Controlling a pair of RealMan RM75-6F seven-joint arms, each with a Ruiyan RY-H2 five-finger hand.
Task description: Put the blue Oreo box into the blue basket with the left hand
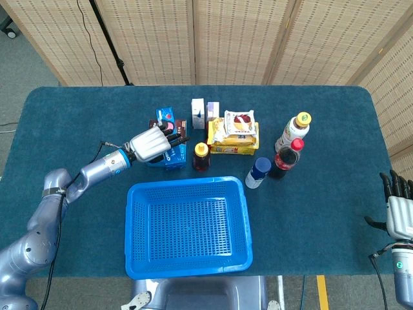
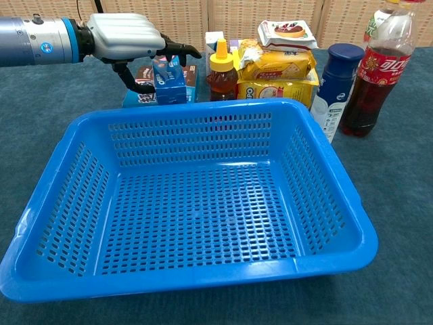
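Note:
The blue Oreo box (image 1: 173, 156) (image 2: 170, 81) stands at the back left of the blue basket (image 1: 187, 187) (image 2: 203, 112), just beyond its far rim. My left hand (image 1: 150, 143) (image 2: 125, 37) lies over the box from the left. Its fingers reach across the top and its thumb presses the near side, so it grips the box. The box looks turned a little from how it lay. My right hand (image 1: 397, 208) hangs at the table's right front edge, fingers apart, holding nothing. The chest view does not show it.
A brown Oreo box (image 1: 179, 131) sits against the blue one. To its right stand a honey bottle (image 1: 201, 157) (image 2: 220, 71), yellow cracker packs (image 1: 233, 134) (image 2: 277, 68), a blue-capped bottle (image 1: 258, 172) (image 2: 336, 84) and a cola bottle (image 1: 286, 158) (image 2: 375, 74).

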